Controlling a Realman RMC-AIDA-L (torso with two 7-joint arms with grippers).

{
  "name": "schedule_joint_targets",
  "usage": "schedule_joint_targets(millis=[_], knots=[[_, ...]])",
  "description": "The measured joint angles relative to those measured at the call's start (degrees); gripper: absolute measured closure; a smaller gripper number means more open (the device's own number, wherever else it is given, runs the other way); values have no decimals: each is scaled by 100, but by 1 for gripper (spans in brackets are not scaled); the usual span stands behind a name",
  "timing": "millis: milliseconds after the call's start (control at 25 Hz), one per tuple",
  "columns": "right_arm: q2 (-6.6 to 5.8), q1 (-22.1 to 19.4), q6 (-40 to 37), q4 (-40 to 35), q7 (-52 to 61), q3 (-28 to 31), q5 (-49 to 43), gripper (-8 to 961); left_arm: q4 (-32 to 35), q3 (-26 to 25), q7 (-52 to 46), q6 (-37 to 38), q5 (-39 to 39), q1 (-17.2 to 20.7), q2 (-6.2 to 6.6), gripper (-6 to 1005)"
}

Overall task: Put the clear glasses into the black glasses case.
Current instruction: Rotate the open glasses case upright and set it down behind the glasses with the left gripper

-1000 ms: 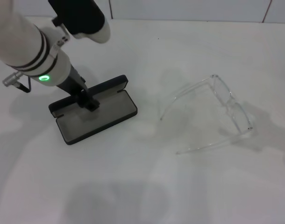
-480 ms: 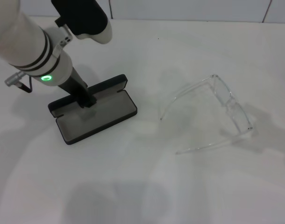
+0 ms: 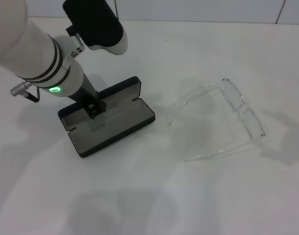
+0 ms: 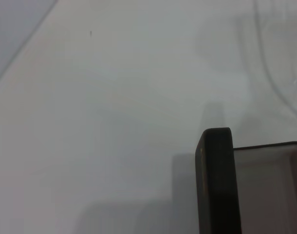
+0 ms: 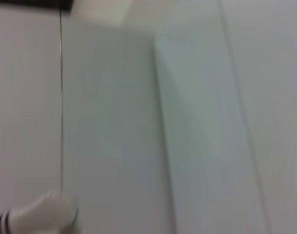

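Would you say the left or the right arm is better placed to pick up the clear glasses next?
Probably the right: the clear glasses lie on the robot's right side, while the left pincer is down at the open black glasses case.

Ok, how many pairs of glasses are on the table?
1. The clear glasses lie unfolded on the white table, to the right of the open case, apart from it. No others are visible.

left pincer tips hidden inside black glasses case; right wrist view blurred.
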Motion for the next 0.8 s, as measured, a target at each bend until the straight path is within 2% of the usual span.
schedule_joint_targets(millis=[120,240,360,480,600,800], knots=[[-14,-55,-479,480,-198,817,4,81,599,255,-4,39,2,287,4,798],[22,-212,-551,570,-223,1160,52,81,1307,683,31,70,6,614,10,794],[113,-348,-558,541,-246,1240,212,81,1843,1267,47,74,88,846,5,791],[164,-417,-564,518,-271,1232,321,81,2091,1758,32,60,133,901,1,787],[171,-440,-565,518,-278,1208,326,81,2182,2010,-17,46,142,873,-9,784],[179,-506,-567,522,-281,1235,326,81,2291,2147,-74,198,140,844,-12,778]])
